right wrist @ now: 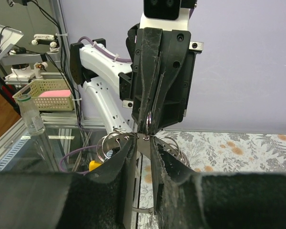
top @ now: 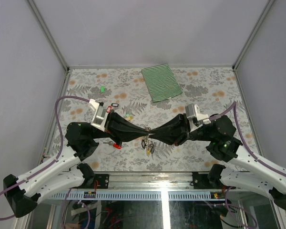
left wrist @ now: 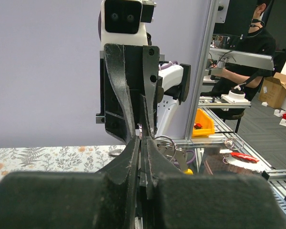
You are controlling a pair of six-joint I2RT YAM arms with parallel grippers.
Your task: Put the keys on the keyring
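The right pincer [right wrist: 143, 142] is nearly closed, its fingers a narrow slot apart with silvery metal of the keyring [top: 148, 145] between them. Tip to tip against it, the left pincer [left wrist: 142, 139] is pressed fully together. Thin metal shows at its tips, but I cannot tell whether that is wire or a key.

The keyring's loops flare out on both sides of the meeting point. The bunch dangles just below it at 6 o'clock, above the table and with one yellow tag [left wrist: 188, 171] on it.

From that meeting point in the top view, several loose tags lie on the floral table [top: 205, 95], among them:
- One red tag [top: 117, 145] sits at 8 o'clock, close under the left arm.
- One yellowish tag [top: 128, 116] sits at 10 o'clock, right beside that arm.
- One dark tag [top: 115, 105] lies further out along the same line, next to the left wrist camera.
- One green tag [top: 103, 88] lies well apart at 10 to 11 o'clock.

A single green-striped cloth [top: 161, 82] lies folded at 12 to 1 o'clock, near the far edge.

Pale walls [top: 19, 71] close the table at 9, 12 and 3 o'clock. The near rail [top: 152, 177] with both arm bases closes it at 6. The two arms span the table's middle from 9 to 3. The broadest bare floral surface lies from 1 to 3 o'clock, beyond the right arm.
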